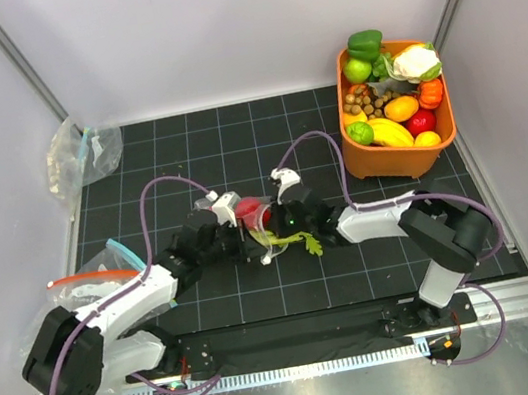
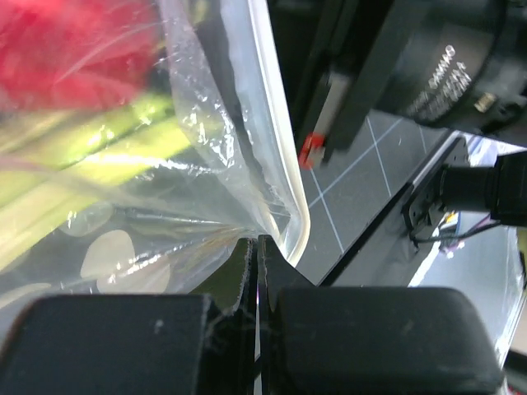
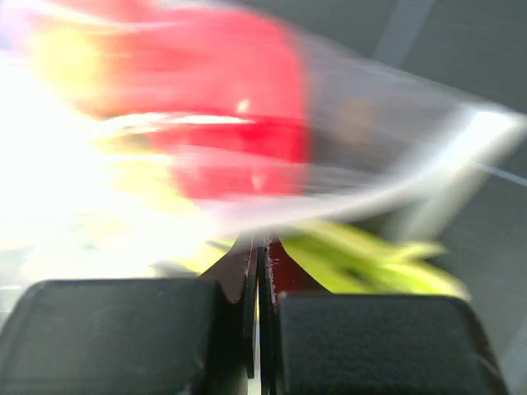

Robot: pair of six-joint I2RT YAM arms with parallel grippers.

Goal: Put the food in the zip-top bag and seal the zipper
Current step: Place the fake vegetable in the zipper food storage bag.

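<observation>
The zip-top bag (image 1: 255, 215), clear with white dots, lies mid-table between both arms. In it show a red piece of food (image 1: 249, 208) and the pale-green celery (image 2: 90, 160). The celery's leafy end (image 1: 299, 243) sticks out onto the mat. My left gripper (image 2: 256, 241) is shut on the bag's film just below the curved pale zipper (image 2: 280, 148). The right wrist view is blurred, and in it my right gripper (image 3: 262, 243) is shut on the bag's edge, below the red food (image 3: 239, 123) and beside the celery leaves (image 3: 370, 263). From above, the left gripper (image 1: 249, 243) and right gripper (image 1: 279, 223) almost meet.
An orange basket (image 1: 402, 160) of toy produce stands at the back right. Two other clear bags lie at the left, one with a teal strip (image 1: 84, 151) and one with a red-orange strip (image 1: 85, 280). The right arm's wrist (image 2: 412, 66) is close beside the left gripper.
</observation>
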